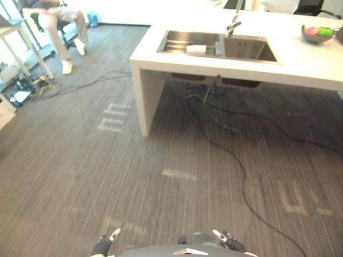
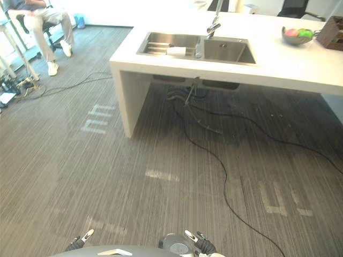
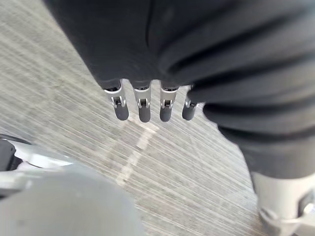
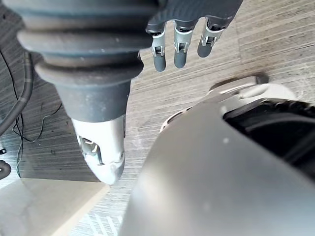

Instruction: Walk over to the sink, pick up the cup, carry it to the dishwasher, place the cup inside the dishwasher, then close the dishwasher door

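**Floor and counter.** Grey striped carpet (image 1: pixel 80 176) lies under the fingers (image 3: pixel 142 105) of the left hand (image 1: pixel 104 245) and of the right hand (image 1: pixel 228 239). A pale floor marking (image 3: pixel 135 152) sits just past the left fingertips. Well ahead of both hands stands a white counter (image 1: pixel 300 64), with black cables (image 1: pixel 206 104) tangled on the carpet beneath it. Its recessed steel sink (image 1: pixel 244 51) holds a white cup (image 1: pixel 196 49) lying on its side in the basin nearer the left fingers; a tap (image 1: pixel 233 24) rises behind. A bowl of fruit (image 1: pixel 317 33) rests on the counter far beyond the right fingers. Far ahead of the left fingers, a seated person (image 1: pixel 59 19), a white table leg (image 1: pixel 29 48) and what may be a power strip (image 1: pixel 37 81) occupy the carpet.
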Motion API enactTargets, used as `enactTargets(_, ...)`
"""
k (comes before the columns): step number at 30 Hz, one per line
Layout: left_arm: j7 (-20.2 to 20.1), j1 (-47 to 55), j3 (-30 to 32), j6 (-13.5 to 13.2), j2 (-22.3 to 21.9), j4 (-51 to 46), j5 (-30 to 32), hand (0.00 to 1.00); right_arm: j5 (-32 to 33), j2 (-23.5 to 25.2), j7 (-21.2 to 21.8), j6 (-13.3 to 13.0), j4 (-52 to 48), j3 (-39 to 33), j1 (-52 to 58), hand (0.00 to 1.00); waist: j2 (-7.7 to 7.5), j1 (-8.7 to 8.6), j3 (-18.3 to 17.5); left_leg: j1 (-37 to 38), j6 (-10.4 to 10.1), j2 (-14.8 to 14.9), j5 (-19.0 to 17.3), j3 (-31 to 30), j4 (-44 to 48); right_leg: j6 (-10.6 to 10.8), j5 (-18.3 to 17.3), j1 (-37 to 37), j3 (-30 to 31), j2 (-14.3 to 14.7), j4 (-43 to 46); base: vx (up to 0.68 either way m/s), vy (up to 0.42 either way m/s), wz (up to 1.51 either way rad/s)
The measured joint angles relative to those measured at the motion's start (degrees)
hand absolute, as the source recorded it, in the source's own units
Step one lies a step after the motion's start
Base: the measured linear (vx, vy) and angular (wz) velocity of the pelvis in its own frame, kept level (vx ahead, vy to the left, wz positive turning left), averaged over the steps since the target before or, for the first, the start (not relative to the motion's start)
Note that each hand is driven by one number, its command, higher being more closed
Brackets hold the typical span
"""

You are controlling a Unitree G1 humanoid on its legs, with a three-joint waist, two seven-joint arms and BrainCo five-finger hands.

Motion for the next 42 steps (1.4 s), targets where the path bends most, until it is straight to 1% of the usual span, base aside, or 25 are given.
enactTargets(1, 0.4, 0.0, 0.7, 0.0, -0.1, -0.4, 0.8, 0.0, 0.0, 0.0, -0.1, 0.4, 0.0, 0.1, 0.0, 0.0, -0.05, 0.25, 0.1, -3.1, 2.0, 1.4, -1.3, 2.6, 6.3, -0.2, 0.1, 4.8, 0.6, 0.5, -3.4, 0.37, -0.132, -0.16)
enactTargets(3, 1.0, -0.3, 0.6, -0.8, -0.2, -1.6, 1.6, 0.0, 0.0, 0.1, -0.2, 0.9, 0.2, 0.3, -0.5, 0.0, -0.33, 1.42, 0.3, -10.0, 3.0, 0.8, -3.9, 3.7, 8.2, -0.2, 0.2, 9.0, 1.3, 0.3, -7.1, 0.42, -0.065, -0.21)
enactTargets(6, 2.1, -1.4, -1.9, -2.7, 1.0, -3.5, 3.2, 0.0, 0.2, 1.4, -0.3, 1.7, -0.1, 1.3, -3.1, 0.0, -1.93, 3.87, 2.6, -17.9, 3.7, -1.6, -7.3, 8.5, -8.4, 0.0, 0.2, 12.9, 3.0, -2.2, -9.5, 0.32, 0.09, -0.43)
enactTargets(8, 3.3, -1.4, -4.3, -4.4, 1.6, -4.0, 4.5, 0.0, 0.2, 2.4, -0.2, 1.6, -1.4, 1.4, -3.7, 0.0, -2.2, 5.15, 2.7, -18.4, 3.3, -3.5, -1.6, 9.3, -29.7, 2.6, -1.8, 13.8, 4.5, -3.9, -10.4, 0.34, 0.197, -0.54)
enactTargets(9, 4.9, -0.9, -6.1, -6.1, 1.4, -4.0, 6.1, 0.0, 0.0, 2.4, 0.1, 1.4, -1.4, 1.7, -4.5, 0.0, -0.94, 5.45, 3.4, -17.2, 2.5, -3.8, 7.2, 7.8, -38.6, 3.2, -3.9, 15.0, 6.7, -3.6, -10.9, 0.32, 0.236, -0.59)
enactTargets(10, 7.0, -0.6, -7.2, -7.7, 2.3, -4.2, 7.0, 0.0, 0.1, 2.9, 0.1, 1.3, -1.2, 2.3, -5.6, 0.0, -1.68, 5.98, 3.6, -16.3, 3.3, -6.0, 8.4, 7.5, -38.6, 3.1, -4.7, 15.8, 10.1, -4.3, -11.2, 0.39, 0.271, -0.49)
enactTargets(13, 11.8, -1.9, -13.4, -11.1, 6.3, -5.9, 10.6, 0.0, -0.3, 4.3, 0.0, 1.1, 0.6, 4.3, -6.7, 0.0, -4.65, 5.53, 4.5, -17.5, 7.0, -9.9, 6.1, 7.6, -35.4, 3.0, -6.7, 15.4, 13.7, -6.2, -9.4, 0.33, 0.168, 0.04)
enactTargets(16, 15.2, -2.5, -19.6, -10.8, 8.7, -9.3, 13.4, 0.0, -2.1, 4.4, 0.0, 2.0, 0.7, 5.7, -7.1, 0.0, -4.44, 5.18, 4.2, -16.6, 9.0, -10.8, 4.1, 7.8, -34.6, 3.8, -6.6, 12.5, 15.2, -6.4, -1.0, 0.29, 0.128, 0.11)
enactTargets(19, 17.5, -4.2, -26.0, -10.1, 9.1, -15.5, 17.1, 0.0, -2.3, 4.7, -0.2, 2.2, 1.2, 5.8, -6.5, 0.0, -5.79, 4.96, 2.8, -11.0, 9.8, -12.5, 3.5, 8.8, -40.0, 11.3, -2.4, 6.3, 17.8, -6.9, 15.4, 0.29, 0.116, -0.05)
enactTargets(20, 18.0, -4.3, -28.6, -9.7, 8.8, -18.2, 19.5, 0.0, -2.3, 4.7, -0.5, 2.0, 0.9, 5.8, -6.5, 0.0, -6.25, 4.28, 2.0, -7.9, 9.8, -13.0, 3.5, 9.2, -42.9, 20.2, 2.8, 1.9, 18.8, -6.9, 24.6, 0.31, 0.11, -0.22)
enactTargets(21, 18.2, -4.4, -31.2, -9.5, 8.3, -21.1, 21.6, 0.0, -2.3, 4.8, -0.6, 1.9, 0.0, 5.8, -6.5, 0.0, -6.27, 3.63, 2.0, -4.3, 10.2, -13.3, 3.4, 9.6, -45.8, 20.6, 10.3, -2.4, 18.1, -7.4, 34.6, 0.37, 0.125, -0.24)
enactTargets(22, 18.3, -4.5, -32.3, -9.4, 8.2, -22.6, 22.6, 0.0, -2.2, 4.8, -0.8, 1.7, -0.2, 5.7, -6.6, 0.0, -6.73, 3.5, 1.8, -2.6, 10.8, -13.6, 3.3, 9.9, -46.7, 19.9, 11.2, -5.0, 16.3, -8.3, 40.2, 0.31, 0.091, -0.24)
enactTargets(23, 18.3, -4.9, -33.6, -8.9, 7.7, -24.3, 23.7, 0.0, -2.2, 4.5, -1.5, 1.6, -0.3, 5.6, -6.8, 0.0, -7.25, 3.32, 1.6, 0.1, 11.3, -13.9, 2.9, 10.5, -47.9, 16.0, 10.3, -8.6, 11.8, -10.9, 47.5, 0.35, 0.079, -0.29)
enactTargets(24, 18.9, -5.5, -35.3, -8.3, 6.7, -26.6, 25.4, 0.0, -1.2, 3.5, -2.4, 1.4, -0.9, 5.3, -6.7, 0.0, -7.02, 2.73, 1.4, 3.7, 11.1, -13.7, 2.4, 10.9, -49.9, 8.5, 6.5, -12.5, 5.3, -14.0, 53.1, 0.29, 0.049, -0.23)
enactTargets(25, 19.2, -6.4, -36.3, -7.8, 6.6, -28.0, 26.1, 0.0, -0.2, 3.2, -2.5, 1.4, -1.6, 5.4, -6.6, 0.0, -6.8, 2.1, 1.3, 5.2, 11.3, -13.3, 2.2, 11.0, -50.7, 6.7, 4.3, -14.9, 3.1, -14.6, 52.8, 0.29, 0.037, -0.13)
enactTargets(27, 19.4, -9.6, -37.5, -7.0, 6.6, -30.4, 27.5, 0.0, 1.3, 2.3, -3.1, 1.1, -2.5, 5.2, -6.7, 0.0, -6.41, 0.82, 1.3, 6.9, 10.9, -12.8, 2.1, 10.5, -51.8, 6.4, 0.4, -18.7, 0.0, -14.9, 45.0, 0.3, -0.04, 0.15)
enactTargets(29, 19.0, -13.3, -38.1, -5.7, 6.5, -33.5, 27.9, 0.0, 1.8, 1.8, -4.5, 1.0, -3.0, 5.1, -6.7, 0.0, -4.44, -0.6, 1.7, 7.6, 9.8, -10.9, 1.5, 8.9, -51.7, 6.3, -1.6, -19.1, -3.4, -13.5, 29.5, 0.4, -0.116, 0.38)
enactTargets(31, 17.5, -18.6, -39.7, -4.9, 6.5, -40.0, 27.9, 0.0, 3.5, 2.0, -5.9, 1.6, -6.4, 4.5, -5.0, 0.0, -1.27, -1.38, 2.7, 9.1, 6.9, -7.2, -0.3, 6.9, -51.4, 6.5, 2.6, -18.1, -3.8, -10.9, 6.3, 0.41, -0.196, 0.48)
enactTargets(33, 16.2, -21.1, -41.6, -3.8, 6.4, -46.6, 27.9, 0.0, 4.1, 2.3, -6.3, 3.3, -9.4, 4.1, -3.8, 0.0, -0.66, -1.34, 2.9, 10.1, 4.0, -5.3, -3.8, 7.2, -48.5, 7.8, 8.2, -16.5, -0.9, -10.8, -7.3, 0.42, -0.273, 0.31)
enactTargets(34, 15.6, -21.4, -42.9, -3.4, 6.5, -50.9, 28.0, 0.0, 4.0, 2.8, -6.2, 3.5, -11.4, 4.3, -2.1, 0.0, -1.81, -1.29, 2.3, 10.9, 2.4, -4.3, -7.8, 7.6, -45.1, 7.8, 8.4, -15.1, 1.9, -11.2, -10.9, 0.43, -0.332, 0.2)
enactTargets(35, 15.6, -21.4, -43.8, -3.2, 6.7, -52.6, 28.1, 0.0, 4.0, 3.2, -6.2, 3.6, -12.1, 4.3, -1.0, 0.0, -2.57, -0.99, 2.0, 11.9, 1.5, -4.2, -10.1, 7.8, -43.5, 7.7, 8.3, -14.3, 3.1, -12.0, -11.6, 0.51, -0.426, -0.01)
enactTargets(36, 15.6, -21.3, -44.9, -2.5, 5.5, -53.5, 29.1, 0.0, 3.8, 1.8, -6.2, 4.2, -13.4, 4.0, -0.8, 0.0, -0.46, -0.81, 2.0, 13.2, -0.5, -1.1, -13.2, 8.9, -40.4, 7.9, 14.8, -14.7, 2.7, -9.8, -7.1, 0.43, -0.385, -0.08)
enactTargets(38, 15.3, -21.7, -47.4, -2.1, 4.0, -55.7, 31.1, 0.0, 2.3, 0.6, -6.1, 5.5, -15.5, 4.0, -0.4, 0.0, 1.25, -2.23, 1.4, 14.5, -0.9, 1.4, -13.0, 8.7, -38.4, 6.7, 14.9, -16.0, 3.3, -8.2, 1.4, 0.56, -0.487, 0.24)
enactTargets(41, 14.4, -22.9, -47.7, -2.6, 2.0, -62.7, 32.5, 0.0, 0.4, 1.0, -6.0, 8.0, -18.4, 4.5, -0.3, 0.0, 1.35, -1.69, 1.2, 16.2, -2.6, 2.9, -8.7, 8.5, -37.2, 4.6, 6.9, -18.4, 2.4, -7.2, 11.3, 0.35, -0.365, 0.04)
enactTargets(42, 14.3, -22.9, -47.8, -2.8, 2.0, -65.2, 32.5, 0.0, 0.0, 0.8, -6.0, 9.8, -18.9, 5.5, -0.5, 0.0, 1.63, -1.55, 0.7, 16.3, -1.7, 3.8, -6.9, 8.3, -35.3, 3.9, 5.4, -18.4, 2.3, -5.9, 12.2, 0.33, -0.417, -0.28)
